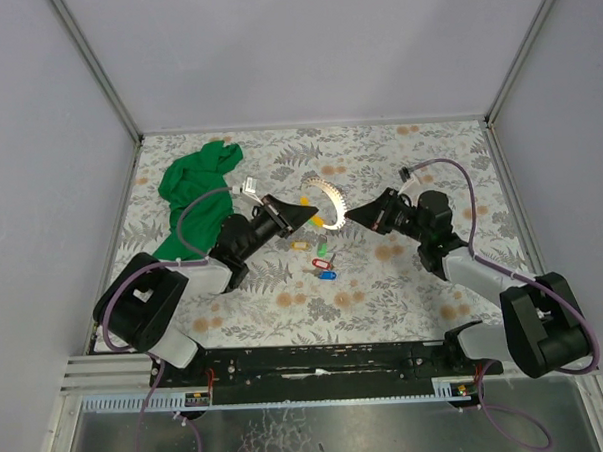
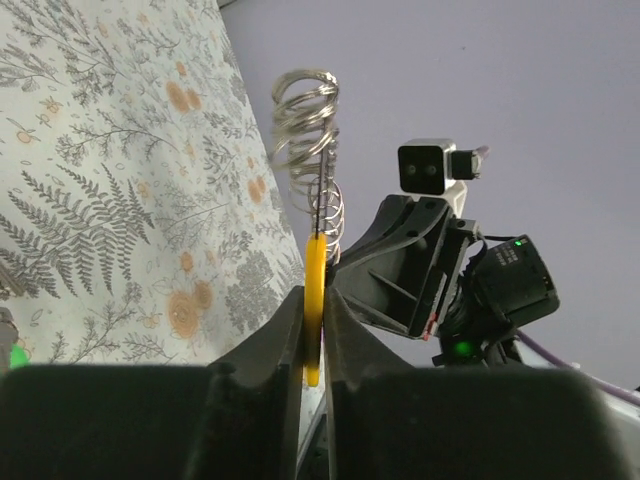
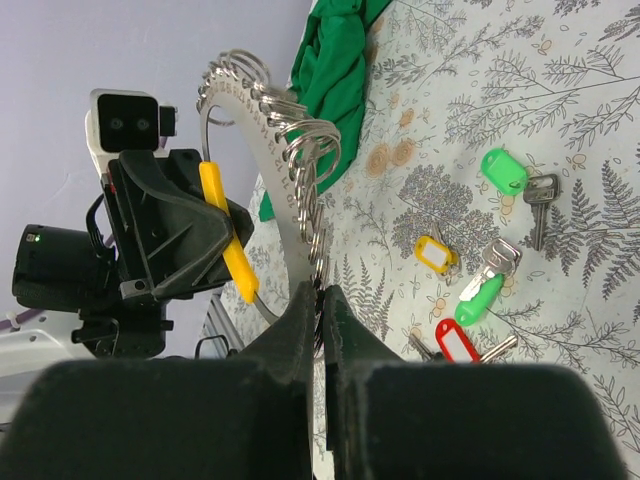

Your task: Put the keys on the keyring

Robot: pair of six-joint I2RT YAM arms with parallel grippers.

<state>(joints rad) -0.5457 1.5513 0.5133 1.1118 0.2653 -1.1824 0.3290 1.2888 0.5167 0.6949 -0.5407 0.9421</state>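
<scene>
Floral-print counter (image 1: pixel 429 170) inside grey walls (image 1: pixel 304 56), with a green cloth (image 1: pixel 195 186) bunched at 10 o'clock. Near centre the keyring (image 1: pixel 330 203) is held up off the counter; it reads as a curved silver band carrying a row of thin wire rings. At its 3 o'clock the right gripper (image 1: pixel 353 216) is closed tight on one end of the band. At 9 o'clock the left gripper (image 1: pixel 303 218) has its jaws pinched flat on the keyring's own yellow grip (image 2: pixel 315 300), whose wire runs on to the ends of the band. At 6 o'clock of the keyring the keys (image 1: pixel 323 260) lie loose, with green, yellow, red and blue tags. Handling judgement: the keys are light and rigid, with thin, slippery metal blades, so the plastic tag is the better hold, gripped across its flat faces. The ring wire looks stiff and springy, likely to twist away unless the band is braced. No container in view; nothing is boxed or binned.
</scene>
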